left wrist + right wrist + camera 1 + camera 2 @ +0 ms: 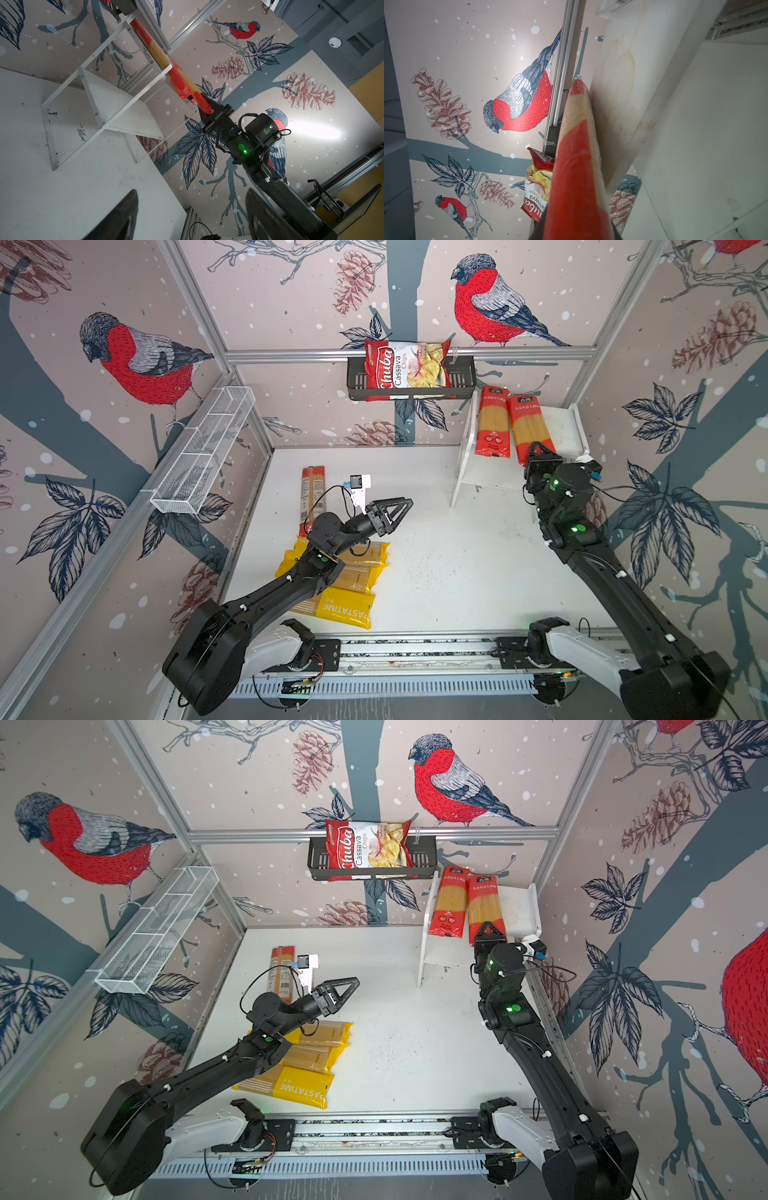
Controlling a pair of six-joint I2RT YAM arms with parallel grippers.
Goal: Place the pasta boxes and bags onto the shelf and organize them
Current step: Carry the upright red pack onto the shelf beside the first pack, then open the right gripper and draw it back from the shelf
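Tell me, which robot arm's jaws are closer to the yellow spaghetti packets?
Left. The left gripper hangs open just beyond the stack of flat yellow plastic spaghetti packets. The right gripper is far away at the white two-tier shelf, shut on a long red spaghetti packet.

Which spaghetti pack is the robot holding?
Find the white shelf in the back right corner. Two red spaghetti packs lie side by side on top. It is the pack on the right, the only one with the right gripper clamped on its end.
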